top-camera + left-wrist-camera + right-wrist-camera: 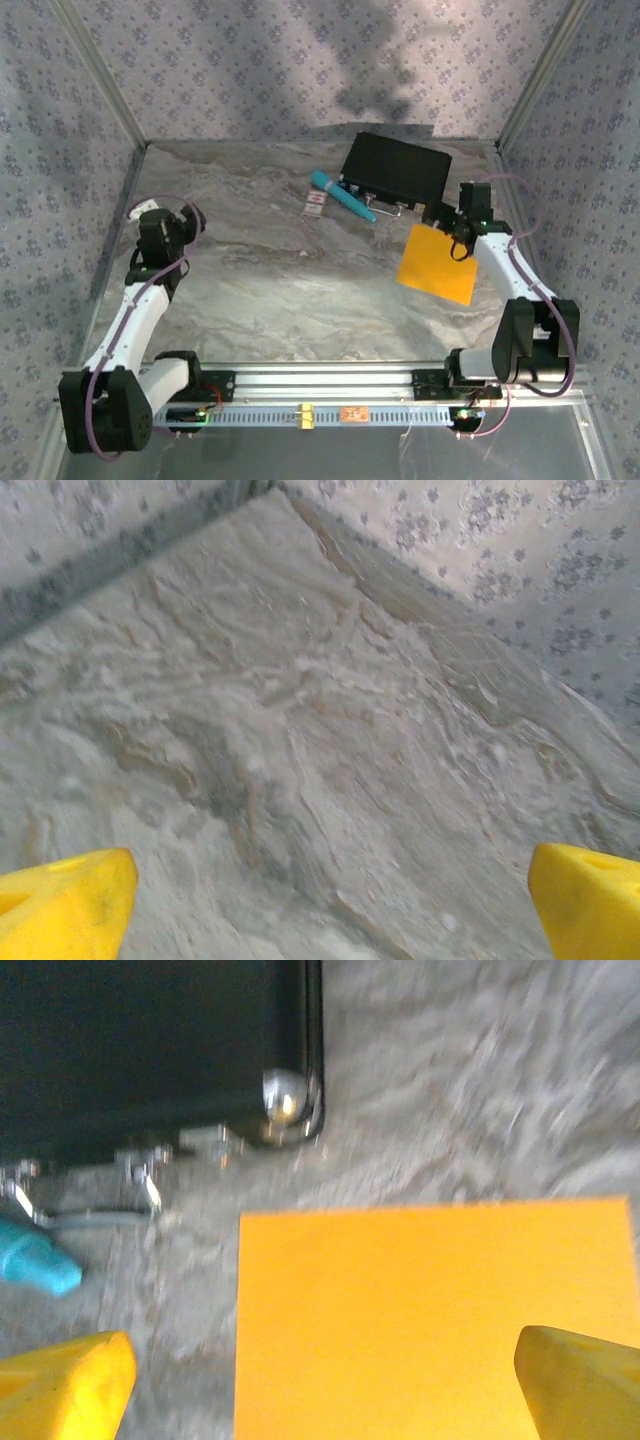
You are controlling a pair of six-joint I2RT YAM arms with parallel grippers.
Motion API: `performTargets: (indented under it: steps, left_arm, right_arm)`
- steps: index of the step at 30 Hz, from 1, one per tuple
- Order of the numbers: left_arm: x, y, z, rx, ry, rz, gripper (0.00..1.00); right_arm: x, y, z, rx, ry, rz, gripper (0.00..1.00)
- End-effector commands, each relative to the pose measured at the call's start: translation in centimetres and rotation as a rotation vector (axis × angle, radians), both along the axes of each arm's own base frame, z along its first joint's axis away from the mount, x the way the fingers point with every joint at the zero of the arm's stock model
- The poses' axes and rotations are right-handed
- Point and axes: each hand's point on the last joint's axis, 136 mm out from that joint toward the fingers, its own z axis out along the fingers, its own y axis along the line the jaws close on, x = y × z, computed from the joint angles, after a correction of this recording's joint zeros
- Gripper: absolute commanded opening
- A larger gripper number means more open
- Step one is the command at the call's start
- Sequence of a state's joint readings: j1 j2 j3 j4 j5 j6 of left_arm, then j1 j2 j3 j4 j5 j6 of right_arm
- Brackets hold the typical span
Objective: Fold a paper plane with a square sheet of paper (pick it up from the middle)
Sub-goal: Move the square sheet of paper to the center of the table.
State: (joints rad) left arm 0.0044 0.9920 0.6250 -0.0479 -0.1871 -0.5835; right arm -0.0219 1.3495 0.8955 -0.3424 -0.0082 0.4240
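From high behind the near edge, looks down over the whole bench [300, 290], far off. From the left wrist, skims close over bare bench toward the walls [520, 540]. From the right wrist, faces down, close, on the square sheet of paper [430, 1310] and black case [130, 1050], both shared with the top view.

Sheet [437, 265] lies flat on the marble table [290, 290], right of centre, tilted like a diamond. Right gripper [461, 240] hangs over the sheet's far right corner, just in front of the black case [397, 170]. Case sits at the back, angled. Teal pen [342, 195] lies against the case's near left edge, and a white-and-red card [316, 206] lies just left of the pen. Left gripper [160, 228] is at the left side over bare table, well apart from all the items. Both arm bases are mounted on a metal rail [320, 385] at the near edge.
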Motion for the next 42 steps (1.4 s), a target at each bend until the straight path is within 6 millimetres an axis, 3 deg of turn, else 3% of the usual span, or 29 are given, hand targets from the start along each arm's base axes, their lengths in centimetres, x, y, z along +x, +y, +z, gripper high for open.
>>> performTargets:
  steps: [1, 5, 10, 18, 24, 27, 33, 42]
  left_arm:
    - [-1.3, -3.0, -1.8, -0.198, 0.06, -0.096, 1.0]
    - [-1.7, -6.6, -2.6, -0.324, 0.091, -0.239, 1.0]
    - [-2.9, -11.6, -4.7, -0.341, 0.198, -0.396, 1.0]
    - [-4.2, -19.2, -5.5, -0.272, 0.251, -0.636, 1.0]
    - [-4.2, -23.3, -5.8, -0.238, 0.29, -0.75, 1.0]
    - [-4.0, -24.0, -5.5, -0.231, 0.282, -0.761, 1.0]
    - [-4.1, -23.4, -5.1, -0.203, 0.271, -0.744, 1.0]
    - [-4.6, -21.7, -4.8, -0.142, 0.243, -0.705, 1.0]
  right_arm:
    - [-2.1, 2.5, -1.9, 0.175, 0.087, 0.023, 0.99]
    - [-3.2, 2.8, -3.7, 0.208, 0.145, 0.004, 0.99]
    - [-4.1, 2.9, -5.3, 0.223, 0.166, -0.007, 0.99]
    - [-3.5, 3.4, -5.9, 0.256, 0.128, -0.001, 0.99]
    - [-3.0, 4.0, -6.7, 0.292, 0.172, 0.033, 0.99]
    - [-2.7, 3.6, -7.5, 0.277, 0.197, 0.024, 0.99]
    - [-3.0, 4.2, -9.0, 0.311, 0.27, 0.028, 0.98]
    - [-7.2, 7.3, -11.2, 0.371, 0.406, 0.04, 0.98]
